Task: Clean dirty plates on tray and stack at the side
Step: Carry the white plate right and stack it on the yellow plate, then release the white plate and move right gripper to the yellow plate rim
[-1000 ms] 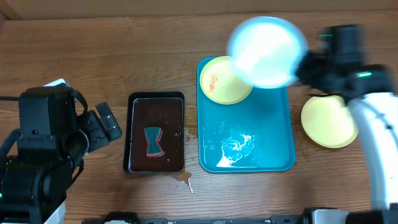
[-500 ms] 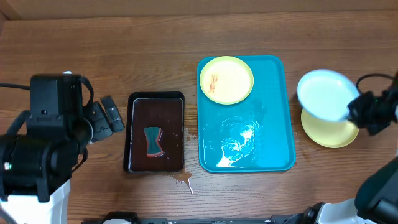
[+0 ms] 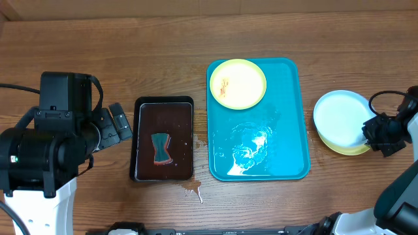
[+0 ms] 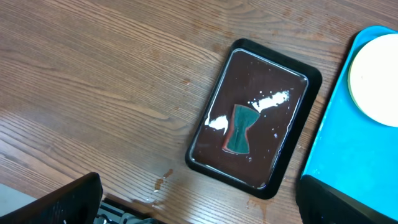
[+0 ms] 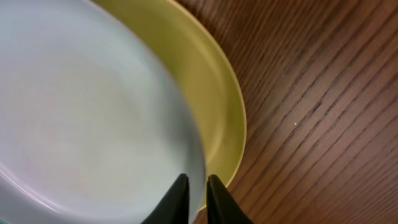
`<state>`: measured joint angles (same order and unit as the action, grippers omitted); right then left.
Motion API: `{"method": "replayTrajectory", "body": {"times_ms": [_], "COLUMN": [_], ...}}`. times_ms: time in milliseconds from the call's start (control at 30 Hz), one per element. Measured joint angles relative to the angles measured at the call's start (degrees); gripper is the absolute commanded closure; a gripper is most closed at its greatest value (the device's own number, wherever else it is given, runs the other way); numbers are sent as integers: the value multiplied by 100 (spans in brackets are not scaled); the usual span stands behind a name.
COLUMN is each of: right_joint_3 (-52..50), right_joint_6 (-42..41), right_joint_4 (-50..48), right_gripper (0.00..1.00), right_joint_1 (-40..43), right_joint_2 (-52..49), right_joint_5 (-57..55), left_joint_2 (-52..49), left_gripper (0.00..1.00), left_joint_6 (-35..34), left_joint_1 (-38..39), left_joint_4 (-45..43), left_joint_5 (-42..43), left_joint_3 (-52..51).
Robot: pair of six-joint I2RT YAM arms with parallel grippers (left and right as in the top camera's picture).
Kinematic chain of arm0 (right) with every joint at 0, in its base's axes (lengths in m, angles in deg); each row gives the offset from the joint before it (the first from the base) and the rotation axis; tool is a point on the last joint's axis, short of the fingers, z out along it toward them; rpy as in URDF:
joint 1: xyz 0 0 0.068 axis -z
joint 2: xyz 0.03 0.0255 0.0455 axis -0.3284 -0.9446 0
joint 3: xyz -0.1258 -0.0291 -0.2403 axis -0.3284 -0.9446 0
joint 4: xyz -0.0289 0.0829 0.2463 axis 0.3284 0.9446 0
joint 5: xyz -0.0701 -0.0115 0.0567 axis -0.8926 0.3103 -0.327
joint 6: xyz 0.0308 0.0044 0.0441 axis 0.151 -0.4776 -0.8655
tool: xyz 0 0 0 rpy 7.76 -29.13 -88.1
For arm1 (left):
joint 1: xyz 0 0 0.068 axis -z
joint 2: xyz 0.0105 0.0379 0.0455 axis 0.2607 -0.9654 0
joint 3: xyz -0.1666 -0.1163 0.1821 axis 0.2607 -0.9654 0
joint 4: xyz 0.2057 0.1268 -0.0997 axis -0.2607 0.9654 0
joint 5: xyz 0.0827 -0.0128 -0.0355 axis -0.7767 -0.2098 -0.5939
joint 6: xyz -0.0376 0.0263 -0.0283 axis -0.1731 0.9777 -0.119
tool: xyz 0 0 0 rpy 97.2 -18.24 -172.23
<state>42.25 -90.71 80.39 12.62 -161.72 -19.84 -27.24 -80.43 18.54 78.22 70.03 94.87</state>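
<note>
table: wood grain all over;
right wrist: my right gripper pinching blue plate rim, nearly closed;
left wrist: my left gripper wide apart, empty

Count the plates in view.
3. One smeared pale yellow-green round plastic plate on the turquoise rectangular plastic tray; one light blue round plastic plate atop another pale yellow-green plate right of the tray.
</note>
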Motion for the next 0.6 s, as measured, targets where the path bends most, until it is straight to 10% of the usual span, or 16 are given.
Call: {"method": "replayTrajectory", "body": {"times_ms": [167, 600], "right_joint_3": [2, 603], "right_joint_6": [-11, 1478], "right_joint_4": [234, -42], "right_gripper": [67, 59], "right_joint_1": [0, -1456], "right_joint_2": [0, 1167], "right_joint_5": [-33, 1639], "left_joint_2": [0, 0], "left_gripper": [0, 0], "left_joint_6": [0, -179], "left_joint_1": [0, 0], "left_joint_4": [0, -149], "left_joint_5": [0, -7], "left_joint_3": [0, 0]}}
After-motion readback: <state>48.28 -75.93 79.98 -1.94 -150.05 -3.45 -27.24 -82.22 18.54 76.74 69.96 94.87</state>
